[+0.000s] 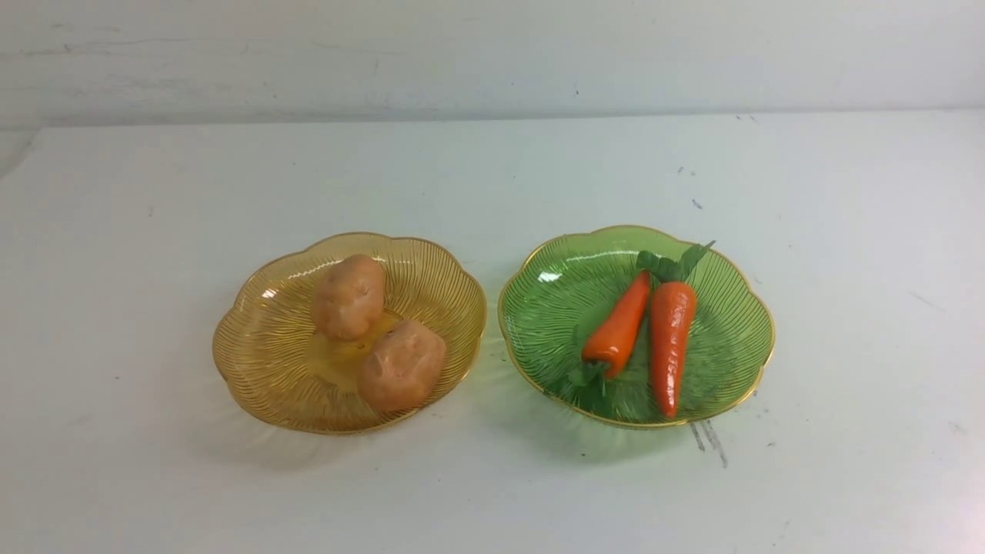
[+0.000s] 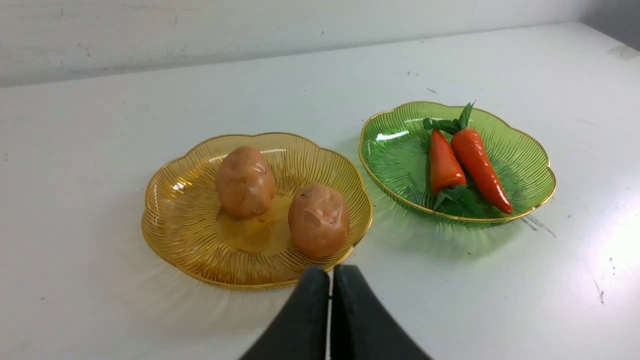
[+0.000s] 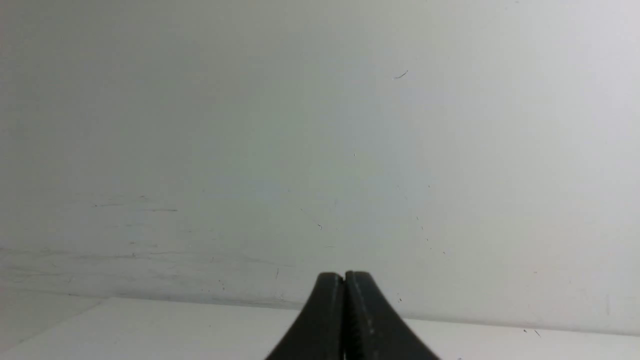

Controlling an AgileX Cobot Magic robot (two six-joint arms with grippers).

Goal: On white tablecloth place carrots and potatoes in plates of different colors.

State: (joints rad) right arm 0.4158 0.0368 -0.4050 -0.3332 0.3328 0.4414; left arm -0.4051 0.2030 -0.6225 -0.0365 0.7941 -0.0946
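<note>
On the white tablecloth (image 1: pixel 492 177) stand two ribbed plates side by side. The amber-yellow plate (image 1: pixel 254 346) on the left holds two tan potatoes, one farther back (image 1: pixel 349 296) and one nearer (image 1: pixel 402 365). The green plate (image 1: pixel 723 338) on the right holds two orange carrots (image 1: pixel 618 325) (image 1: pixel 671 342) lying side by side, their green tops at opposite ends. Neither arm shows in the front view. My left gripper (image 2: pixel 330 272) is shut and empty, held high above the table, well away from the amber plate (image 2: pixel 175 230) and the potatoes. My right gripper (image 3: pixel 344 277) is shut and empty, facing the white wall.
A white wall (image 1: pixel 492 54) rises behind the table's far edge. Dark scuff marks (image 1: pixel 709 442) lie on the cloth beside the green plate. The green plate (image 2: pixel 530 165) with the carrots (image 2: pixel 477 162) also shows in the left wrist view.
</note>
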